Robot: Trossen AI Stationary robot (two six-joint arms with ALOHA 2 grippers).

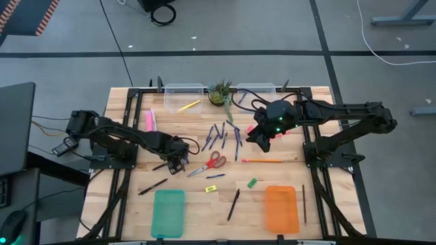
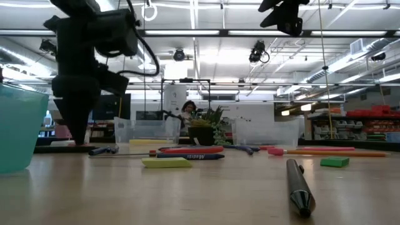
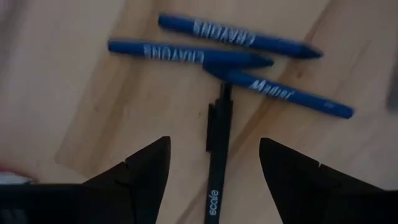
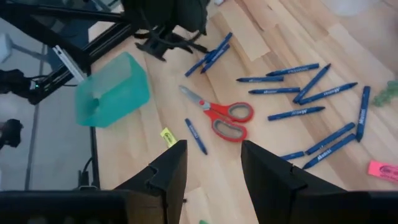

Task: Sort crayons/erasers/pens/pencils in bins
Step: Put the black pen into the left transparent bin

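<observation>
While the teal tray [image 1: 168,212] sits at the near edge left of centre with nothing seen in it, the left gripper [image 1: 178,161] is held low over the table just beyond it, its fingers spread wide on either side of a black pen [image 3: 217,155] that lies between them, ungripped. Three blue crayons [image 3: 193,51] are clustered right at that pen's far tip — a closing pinch that drifts forward could catch one of them, or the pen could be rolled aside if one finger lands first. Further right, the red-handled scissors [image 1: 212,162] lie close by and could be nudged on a lift. Past the middle, more blue crayons [image 1: 221,135] are scattered, and a green eraser [image 1: 252,182] rests near the orange tray [image 1: 281,209]. The right gripper [image 1: 261,138] is poised above the table's right half, fingers parted and empty; a long orange pencil [image 1: 262,161] lies just nearer than it.
</observation>
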